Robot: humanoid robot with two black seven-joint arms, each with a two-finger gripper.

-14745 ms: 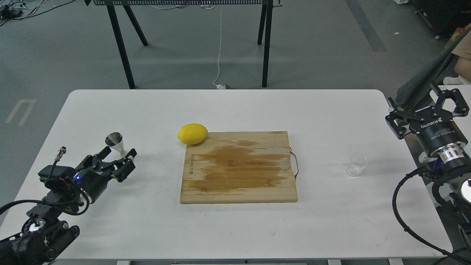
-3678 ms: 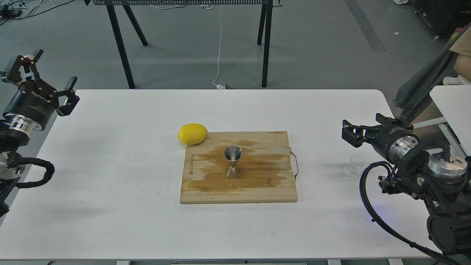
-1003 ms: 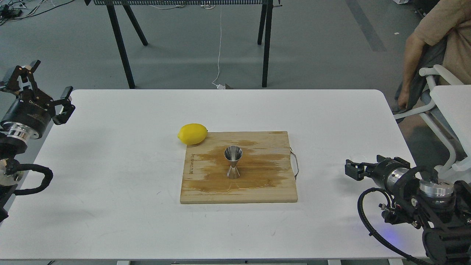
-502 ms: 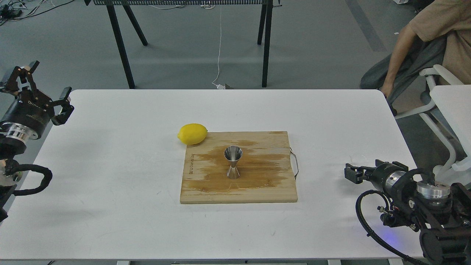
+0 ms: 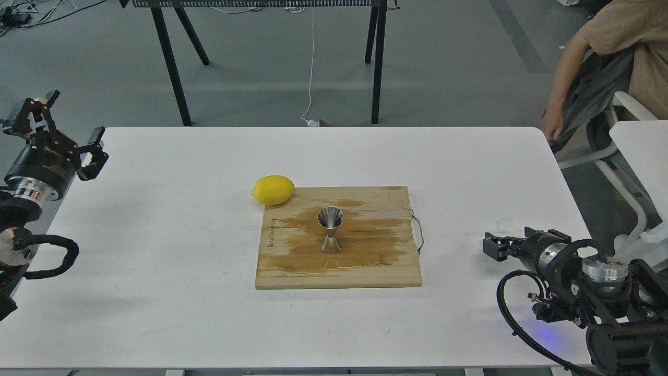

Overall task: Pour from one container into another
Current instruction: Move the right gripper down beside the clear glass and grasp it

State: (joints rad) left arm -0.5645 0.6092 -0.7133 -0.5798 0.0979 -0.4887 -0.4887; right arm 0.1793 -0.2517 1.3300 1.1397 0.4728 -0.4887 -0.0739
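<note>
head view: steel jigger (image 5: 331,230) is stood upright mid cutting board (image 5: 365,271), on the wet patch. lemon (image 5: 273,189) is touching the board's far left corner. left gripper (image 5: 60,130) is held spread open, off the table's (image 5: 156,261) left edge. right gripper (image 5: 493,245) is laid low near the right edge; open or closed cannot be told. glass cup (image 5: 509,225) is barely seen just behind its fingers.
</note>
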